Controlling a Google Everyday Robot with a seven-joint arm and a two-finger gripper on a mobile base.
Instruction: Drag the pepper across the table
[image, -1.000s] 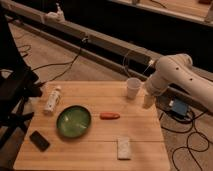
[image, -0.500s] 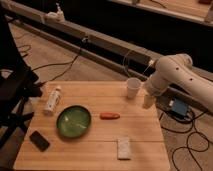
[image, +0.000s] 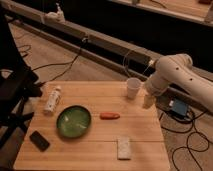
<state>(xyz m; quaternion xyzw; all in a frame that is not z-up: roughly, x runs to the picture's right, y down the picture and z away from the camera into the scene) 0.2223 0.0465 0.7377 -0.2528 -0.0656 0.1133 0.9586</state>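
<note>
My pincer hangs at the right edge of the bench, just beside the white cup. Wide or narrow: I cannot tell. Pepper lies flat mid-bench, apart from my pincer, just right of the green bowl. White bottle lies at far left.
</note>
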